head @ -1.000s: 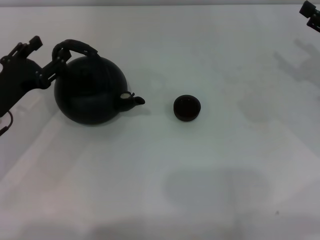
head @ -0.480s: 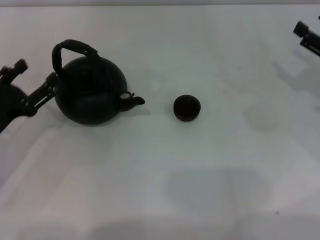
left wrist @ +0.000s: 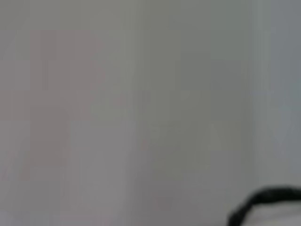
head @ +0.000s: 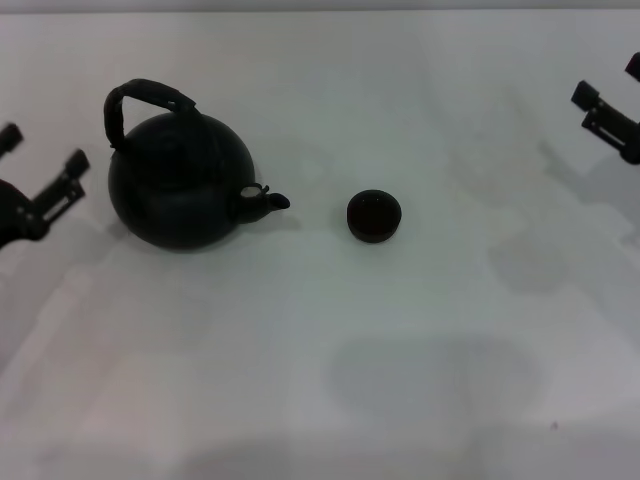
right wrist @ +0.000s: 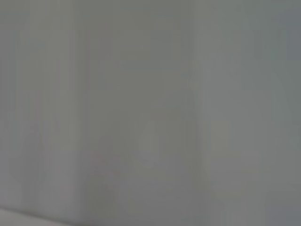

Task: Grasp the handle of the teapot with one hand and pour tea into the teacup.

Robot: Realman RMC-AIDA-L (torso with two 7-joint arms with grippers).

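Observation:
The black round teapot [head: 180, 190] stands upright on the white table at the left, its short spout [head: 272, 201] pointing right toward the teacup. Its arched dark handle [head: 145, 97] rises over the lid and nothing holds it. The tiny dark teacup [head: 374, 215] sits to the right of the spout, a short gap away. My left gripper [head: 42, 150] is open and empty at the left edge, a little apart from the teapot's left side. My right gripper [head: 592, 108] is open and empty at the far right edge, well away from the teacup.
The white table [head: 330, 380] stretches bare in front of the teapot and teacup, with faint shadows on it. The left wrist view shows a pale surface and a dark curved shape [left wrist: 265, 200] at one corner. The right wrist view shows only a pale surface.
My left gripper has opened wider and drawn back to the left, away from the teapot. My right gripper has come lower at the right edge. Teapot and teacup have not moved.

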